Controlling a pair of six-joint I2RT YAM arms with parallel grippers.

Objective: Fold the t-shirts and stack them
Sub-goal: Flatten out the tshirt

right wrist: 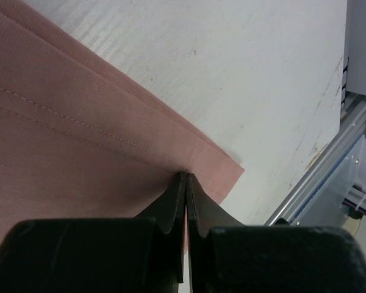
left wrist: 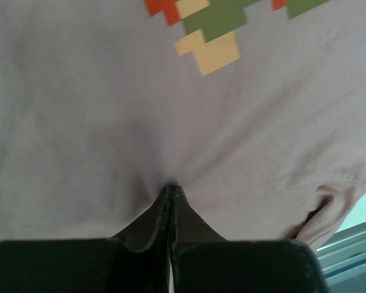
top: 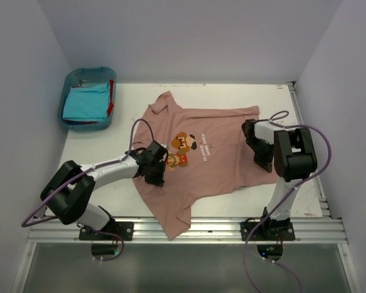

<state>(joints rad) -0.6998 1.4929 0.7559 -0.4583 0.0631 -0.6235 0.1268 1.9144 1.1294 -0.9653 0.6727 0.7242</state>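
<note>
The white desk (top: 244, 94) carries a dusty pink t-shirt (top: 213, 174), spread flat across its centre with the printed side up. One part of the garment extends past the near desk edge onto the metal rail (top: 232, 229). A blue bin (top: 90, 71) stands in the far left corner.

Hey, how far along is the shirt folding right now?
Done: little. The turquoise t-shirt lies folded in the blue bin with the red t-shirt. In hand: the pink t-shirt lies spread out and unfolded, with the left gripper pinching it near the print and the right gripper closed at a hem corner. Left: every fold and the stack.
</note>
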